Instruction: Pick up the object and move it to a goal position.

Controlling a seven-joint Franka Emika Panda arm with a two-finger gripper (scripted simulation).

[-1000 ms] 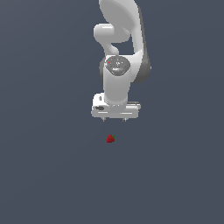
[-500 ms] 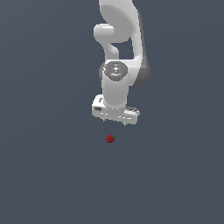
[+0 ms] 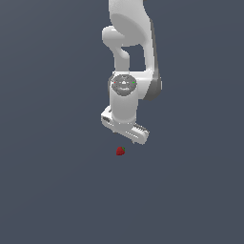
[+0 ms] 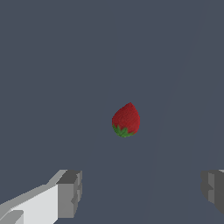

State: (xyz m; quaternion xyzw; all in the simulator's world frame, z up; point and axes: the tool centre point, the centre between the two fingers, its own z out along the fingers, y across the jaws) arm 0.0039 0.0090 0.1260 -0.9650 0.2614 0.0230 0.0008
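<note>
A tiny red strawberry with a green leafy top (image 3: 120, 151) lies on the flat grey floor. My white gripper (image 3: 127, 137) hangs just above it, pointing down. In the wrist view the strawberry (image 4: 126, 120) lies on the floor ahead of the gap between my two grey fingertips (image 4: 70, 192). The gripper (image 4: 142, 190) is open wide and holds nothing. It does not touch the strawberry.
The white arm (image 3: 129, 43) rises behind the gripper toward the top of the exterior view. A plain grey floor (image 3: 52, 190) stretches all around.
The hand has twisted about its vertical axis and now sits slanted in the exterior view. It has come a little lower toward the strawberry. The strawberry has not moved.
</note>
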